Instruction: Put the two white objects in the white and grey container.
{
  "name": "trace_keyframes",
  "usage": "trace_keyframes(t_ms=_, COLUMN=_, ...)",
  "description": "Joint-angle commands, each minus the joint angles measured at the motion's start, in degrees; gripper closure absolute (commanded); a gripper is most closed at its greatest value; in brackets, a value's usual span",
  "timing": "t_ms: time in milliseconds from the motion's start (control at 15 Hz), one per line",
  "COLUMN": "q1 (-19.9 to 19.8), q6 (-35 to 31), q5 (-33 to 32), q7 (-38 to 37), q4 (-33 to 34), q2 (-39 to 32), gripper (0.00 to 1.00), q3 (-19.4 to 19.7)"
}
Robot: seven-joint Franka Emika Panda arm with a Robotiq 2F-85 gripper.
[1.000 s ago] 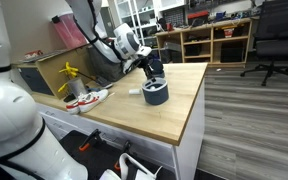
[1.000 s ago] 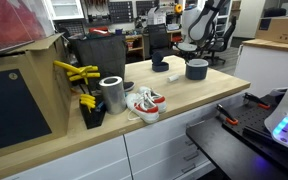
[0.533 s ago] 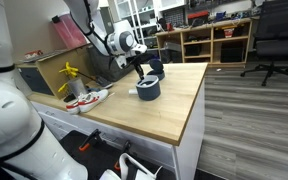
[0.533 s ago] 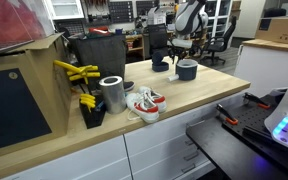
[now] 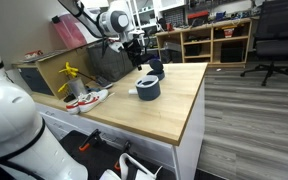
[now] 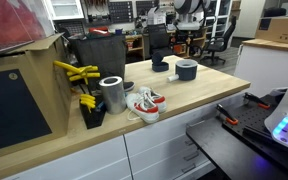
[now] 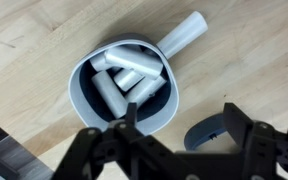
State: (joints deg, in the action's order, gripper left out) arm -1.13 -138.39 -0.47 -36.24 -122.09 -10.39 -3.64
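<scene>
The white and grey container (image 7: 124, 92) sits on the wooden table, seen from straight above in the wrist view and also in both exterior views (image 5: 149, 89) (image 6: 186, 69). White cylindrical pieces (image 7: 116, 93) lie inside it, crossed over each other. Another white stick-like piece (image 7: 185, 35) lies on the table outside, with one end touching the rim. My gripper (image 7: 181, 125) hangs open above the container with nothing between its fingers (image 7: 233, 118). In an exterior view the gripper (image 5: 136, 43) is well above the tub.
A small dark round bowl (image 7: 210, 136) (image 6: 160, 66) stands right beside the container. Farther along the table are a pair of white-and-red shoes (image 6: 144, 102), a metal can (image 6: 112, 93), yellow tools (image 6: 74, 72) and a black box (image 6: 96, 52). The table edge (image 5: 189, 120) is near.
The gripper has opened and risen away from the container, which it was down at a second ago. The container has shifted slightly along the table.
</scene>
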Motion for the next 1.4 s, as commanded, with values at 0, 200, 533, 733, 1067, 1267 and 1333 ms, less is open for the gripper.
trace_keyframes(t_ms=0, q1=3.67, q6=-1.80, q5=-0.04, q7=-3.95, q4=-1.29, q2=4.59, gripper=0.00, q3=1.39)
trace_keyframes(t_ms=200, q1=6.24, q6=-7.01, q5=-0.49, q7=-13.61, q4=-1.76, q2=5.04, gripper=0.00, q3=0.65)
trace_keyframes(t_ms=533, q1=10.62, q6=-10.35, q5=-6.87, q7=-27.69, q4=-2.74, q2=3.25, gripper=0.00, q3=0.37)
trace_keyframes(t_ms=733, q1=11.59, q6=-9.08, q5=-8.76, q7=-30.61, q4=-2.76, q2=2.15, gripper=0.00, q3=0.42)
trace_keyframes(t_ms=1067, q1=11.25, q6=-8.14, q5=-7.80, q7=-29.58, q4=-1.17, q2=-2.54, gripper=0.00, q3=1.29)
trace_keyframes(t_ms=1267, q1=11.23, q6=-8.85, q5=-7.80, q7=-29.47, q4=-1.00, q2=-6.19, gripper=0.00, q3=2.80)
trace_keyframes(t_ms=1333, q1=11.20, q6=-9.09, q5=-7.38, q7=-29.04, q4=-0.94, q2=-7.24, gripper=0.00, q3=3.17)
